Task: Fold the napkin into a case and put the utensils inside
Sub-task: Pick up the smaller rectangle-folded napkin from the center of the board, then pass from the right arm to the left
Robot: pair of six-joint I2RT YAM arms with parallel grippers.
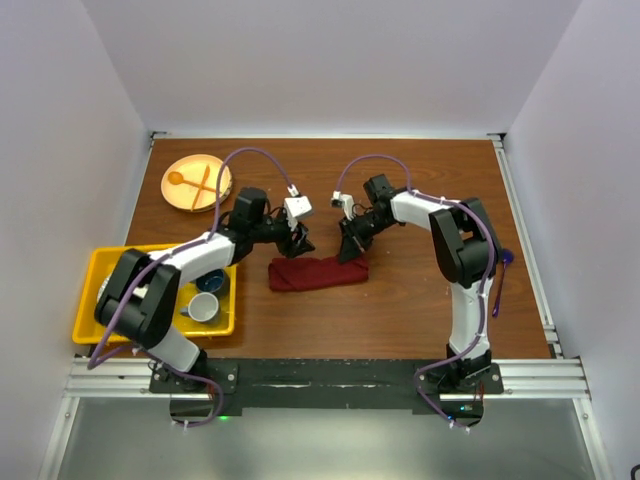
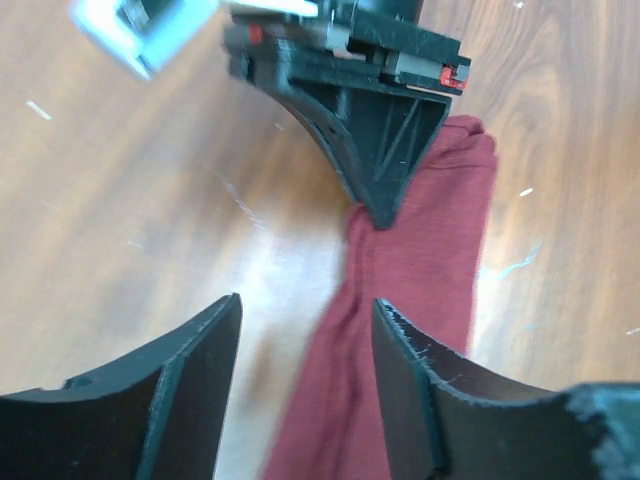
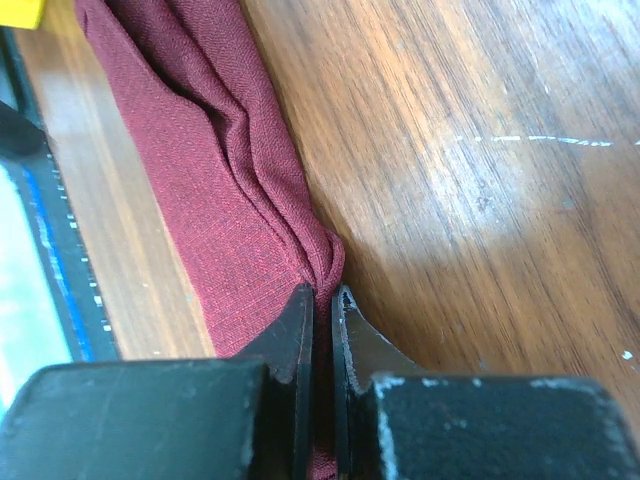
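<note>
The maroon napkin [image 1: 318, 272] lies folded into a narrow strip on the table's middle. My right gripper [image 1: 351, 250] is shut on the strip's far right edge; the right wrist view shows the jaws [image 3: 322, 300] pinching a fold of the cloth [image 3: 200, 150]. My left gripper [image 1: 300, 243] is open and empty just above the strip's far left part. In the left wrist view its fingers [image 2: 305, 330] straddle the cloth [image 2: 415, 290], facing the right gripper [image 2: 380, 210]. The purple utensils [image 1: 505, 260] lie by the table's right edge, partly hidden behind the right arm.
A yellow bin [image 1: 100, 262] with cups [image 1: 203, 307] sits at the left front. A tan plate [image 1: 218, 172] with an orange spoon and fork stands at the back left. Bare wood lies behind and in front of the napkin.
</note>
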